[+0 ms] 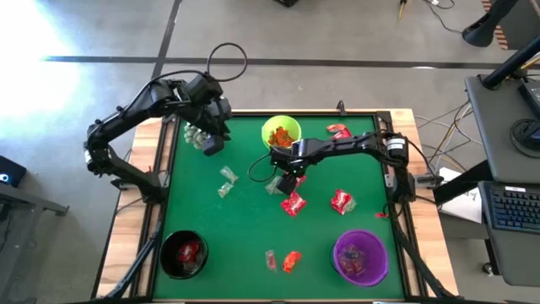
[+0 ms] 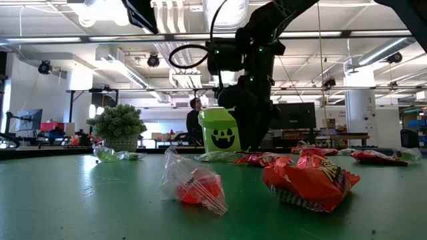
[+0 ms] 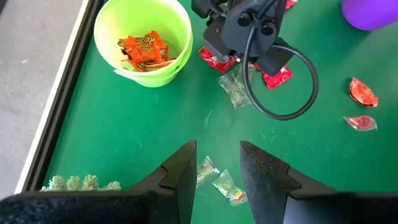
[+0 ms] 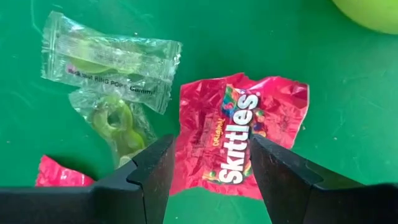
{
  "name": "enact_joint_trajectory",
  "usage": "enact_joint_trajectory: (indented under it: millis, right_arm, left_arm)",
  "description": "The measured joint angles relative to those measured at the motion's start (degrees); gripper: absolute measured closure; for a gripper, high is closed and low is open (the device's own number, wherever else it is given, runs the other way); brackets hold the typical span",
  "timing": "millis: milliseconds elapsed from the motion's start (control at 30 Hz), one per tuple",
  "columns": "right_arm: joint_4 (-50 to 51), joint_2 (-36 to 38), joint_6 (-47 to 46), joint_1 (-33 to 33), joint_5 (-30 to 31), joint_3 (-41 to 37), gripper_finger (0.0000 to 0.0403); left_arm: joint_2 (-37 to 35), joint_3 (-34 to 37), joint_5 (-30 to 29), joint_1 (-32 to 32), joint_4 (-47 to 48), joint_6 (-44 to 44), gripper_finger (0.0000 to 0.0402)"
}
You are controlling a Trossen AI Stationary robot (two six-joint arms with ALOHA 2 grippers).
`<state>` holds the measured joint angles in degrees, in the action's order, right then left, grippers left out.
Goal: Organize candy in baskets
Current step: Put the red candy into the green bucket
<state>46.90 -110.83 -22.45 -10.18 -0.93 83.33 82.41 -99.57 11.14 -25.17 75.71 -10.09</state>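
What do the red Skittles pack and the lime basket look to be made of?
Skittles pack: thin glossy plastic film, by its crinkles and shiny highlights. Lime basket: smooth moulded plastic, probably rigid, with an even colour, a soft sheen and a clean round rim.

Lime green round plastic basket (image 1: 282, 133) stands upright at the mat's far edge, holding orange-wrapped sweets (image 3: 144, 51). Black basket (image 1: 184, 253), near-left corner, holds a red piece. Purple basket (image 1: 361, 257), near-right, contains sweets. Loose on the mat: red Skittles packet (image 4: 241, 134) lying flat, clear-wrapped green ring sweets (image 4: 109, 59) just beside it.
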Motion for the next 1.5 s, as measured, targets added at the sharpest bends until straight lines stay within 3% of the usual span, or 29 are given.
enact_joint_trajectory:
  millis: [600, 1067, 1500]
  right_arm:
    - [8.22, -0.51, 0.48, 0.16, 2.35, 6.74, 0.0204]
    - [7.44, -5.55, -0.03, 0.13, 0.24, 6.25, 0.0204]
    - [7.98, -15.08, 1.63, -0.26, -0.20, 6.92, 0.0208]
  left_arm:
    - [-0.02, 0.00, 0.00, 0.00, 0.94, 0.00, 0.0299]
    - [-0.02, 0.00, 0.00, 0.00, 1.92, -0.70, 0.0299]
    - [-0.02, 0.00, 0.00, 0.00, 2.61, -0.98, 0.0299]
